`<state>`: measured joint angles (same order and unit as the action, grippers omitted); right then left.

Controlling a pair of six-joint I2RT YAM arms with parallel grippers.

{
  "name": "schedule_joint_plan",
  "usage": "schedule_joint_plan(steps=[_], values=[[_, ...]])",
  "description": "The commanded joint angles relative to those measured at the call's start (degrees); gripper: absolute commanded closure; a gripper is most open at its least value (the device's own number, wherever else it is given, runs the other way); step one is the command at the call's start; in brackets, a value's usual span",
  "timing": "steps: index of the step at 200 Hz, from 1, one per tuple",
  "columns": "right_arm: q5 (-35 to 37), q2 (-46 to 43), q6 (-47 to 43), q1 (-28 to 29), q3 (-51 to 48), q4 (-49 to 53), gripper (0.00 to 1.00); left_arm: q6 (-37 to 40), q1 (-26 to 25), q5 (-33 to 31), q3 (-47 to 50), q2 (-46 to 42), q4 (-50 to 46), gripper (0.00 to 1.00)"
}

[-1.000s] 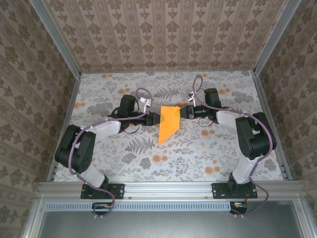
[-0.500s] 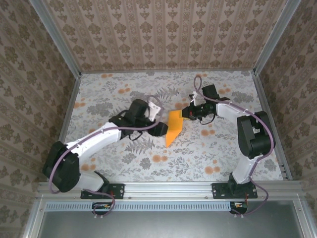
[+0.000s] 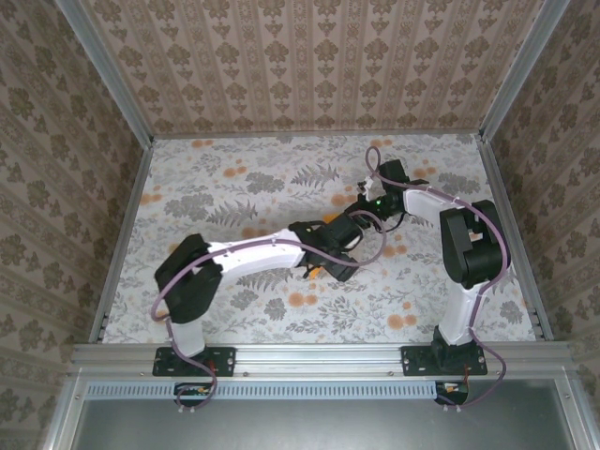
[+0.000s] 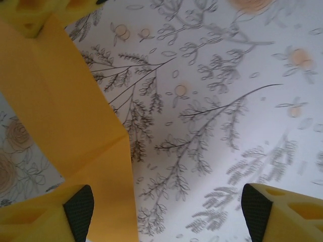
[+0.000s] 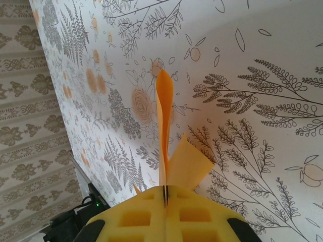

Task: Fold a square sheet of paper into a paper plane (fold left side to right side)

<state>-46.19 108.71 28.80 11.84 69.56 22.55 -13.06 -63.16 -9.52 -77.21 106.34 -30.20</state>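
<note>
**Orange paper (image 5: 164, 121) pinched by right gripper (image 5: 165, 195), left gripper (image 4: 166, 206) spread wide**

Clamps the right gripper on the paper's near edge, both yellow fingers (image 5: 199, 201) pressed flat together with just a thin dark seam between them. Holds the sheet up off the table (image 5: 262, 75), edge-on to the right wrist camera: one tall narrow blade rising from the pinch, plus a shorter flap leaning out to its right.

Spreads the left gripper wide, its two black-padded fingertips (image 4: 78, 209) far apart at the bottom corners of the left wrist view, grasping nothing between them. Shows there the paper down the left side, in front of the floral table top, folded, with one crease along its length and a second slanting off to a kink in its right edge. Runs that edge down just beside the left-hand fingertip; touching or not, cannot tell.

Seen from above, stretches the left arm (image 3: 253, 253) from its base to the table's middle and curls the right arm (image 3: 469, 244) inward, bringing both grippers close together just right of centre. Covers most of the paper with the left wrist, leaving small orange slivers beside it.
</note>
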Motion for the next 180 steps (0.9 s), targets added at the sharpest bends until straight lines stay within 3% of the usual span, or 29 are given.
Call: schedule_joint_plan(steps=[1, 57, 114, 180], values=[[0.4, 1.4, 1.0, -0.1, 1.1, 1.2, 1.0, -1.3, -0.6, -8.9, -3.9, 2.8, -7.1, 0.2], [0.1, 2.4, 0.6, -0.1, 1.1, 1.0, 1.0, -2.5, -1.0, -13.9, -7.8, 8.0, -10.1, 0.36], [0.5, 3.4, 0.1, -0.1, 1.1, 1.3, 1.0, -1.6, -1.5, -13.1, -9.1, 9.7, -9.8, 0.66], [1.6, 3.5, -0.4, -0.1, 1.7, 1.7, 0.95, -0.9, -1.9, -10.9, -9.8, 10.3, -9.4, 0.84]])
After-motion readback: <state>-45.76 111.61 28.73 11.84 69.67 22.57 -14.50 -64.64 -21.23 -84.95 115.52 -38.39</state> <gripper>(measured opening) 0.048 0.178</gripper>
